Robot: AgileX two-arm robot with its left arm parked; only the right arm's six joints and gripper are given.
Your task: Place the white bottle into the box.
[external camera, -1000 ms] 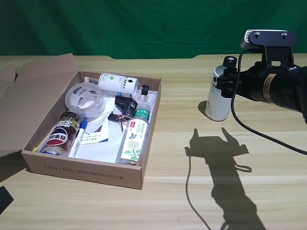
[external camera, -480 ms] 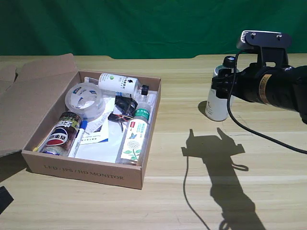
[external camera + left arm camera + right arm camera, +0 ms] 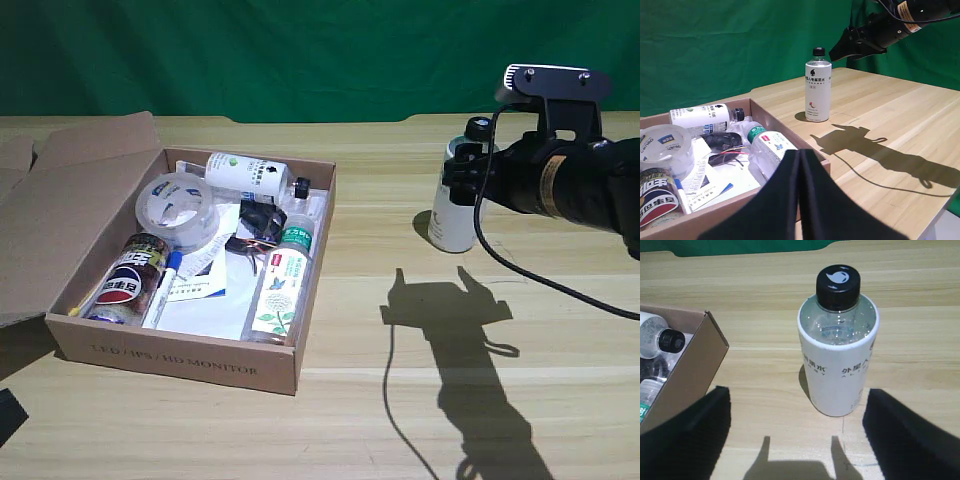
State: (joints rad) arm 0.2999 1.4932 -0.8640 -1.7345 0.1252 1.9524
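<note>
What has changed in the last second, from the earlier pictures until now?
The right gripper moved a little toward the exterior view's left, closer to the stout white plastic bottle with the black cap. Its fingers are open but still short of it, nothing grasped. The bottle stands upright on the table, and the brown cardboard box is unchanged.

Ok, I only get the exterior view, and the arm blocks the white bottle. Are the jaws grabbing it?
Observer: No. In the right wrist view, the right gripper has its jaws open, and neither one touches the white bottle.
Operator: What's on its lid?
Observer: The black cap has a white drop-shaped logo on top.
</note>
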